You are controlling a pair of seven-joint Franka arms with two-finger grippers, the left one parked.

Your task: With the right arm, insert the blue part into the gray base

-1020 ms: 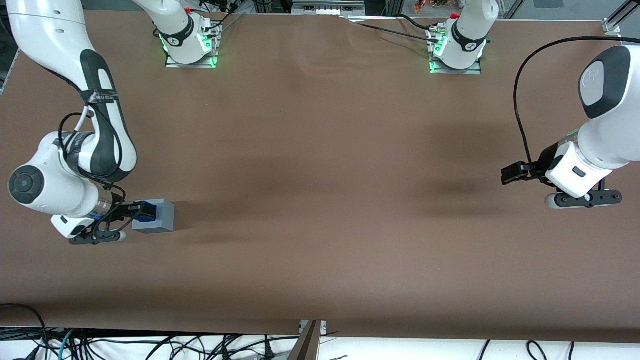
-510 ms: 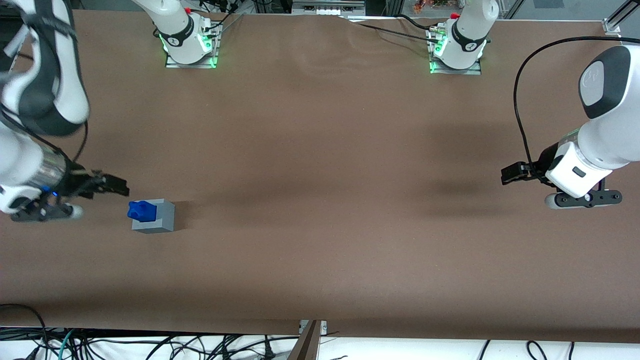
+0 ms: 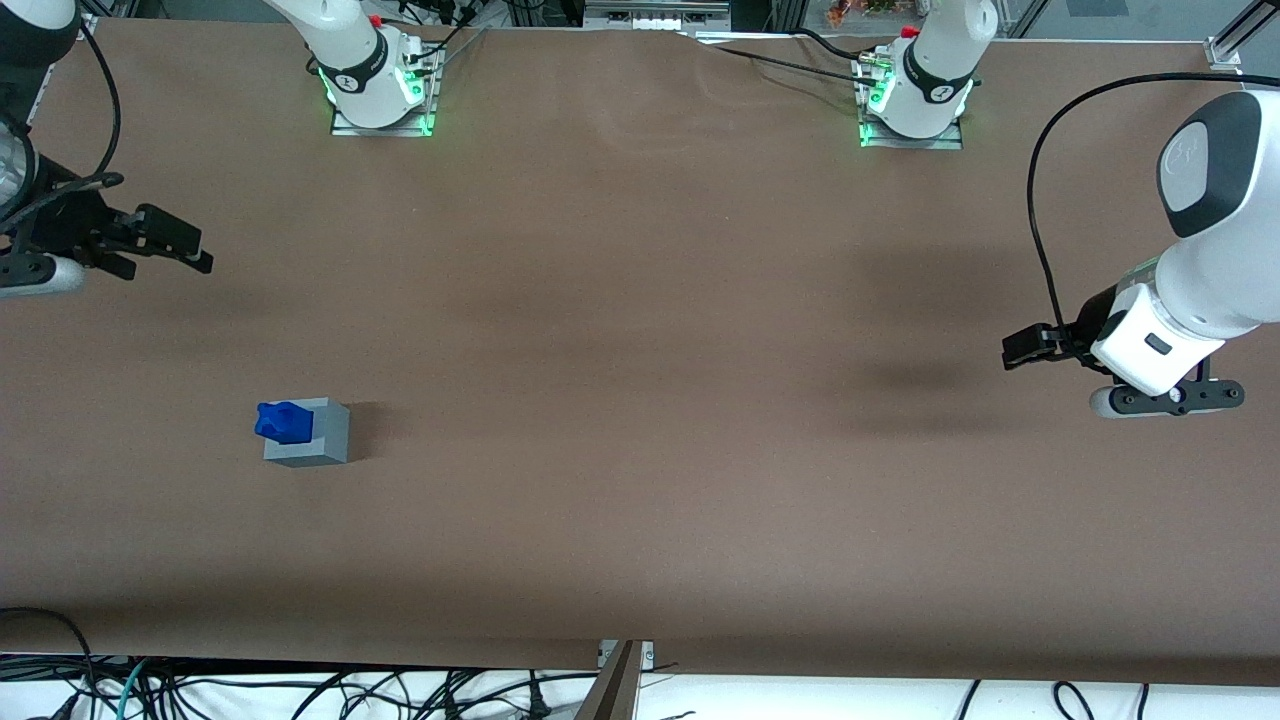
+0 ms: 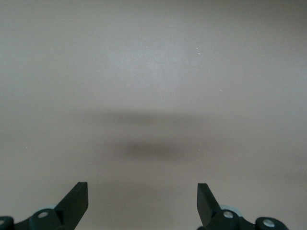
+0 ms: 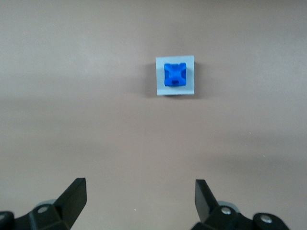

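In the front view we see the gray base (image 3: 308,434) sitting on the brown counter (image 3: 640,400), toward the working arm's end. The blue part (image 3: 281,421) sits in its top and sticks up out of it. The right arm's tool (image 3: 190,250) hangs high up, farther from the front camera than the base and well apart from it. We cannot see its gap well from here.

In the right wrist view we look straight down. The blue part (image 5: 175,74) fills the square hole in the gray base (image 5: 175,76). The tool (image 5: 140,199) is wide open, its two black fingers (image 5: 73,196) spread far apart, holding nothing and touching nothing.

In the left wrist view we see only bare counter (image 4: 153,96).
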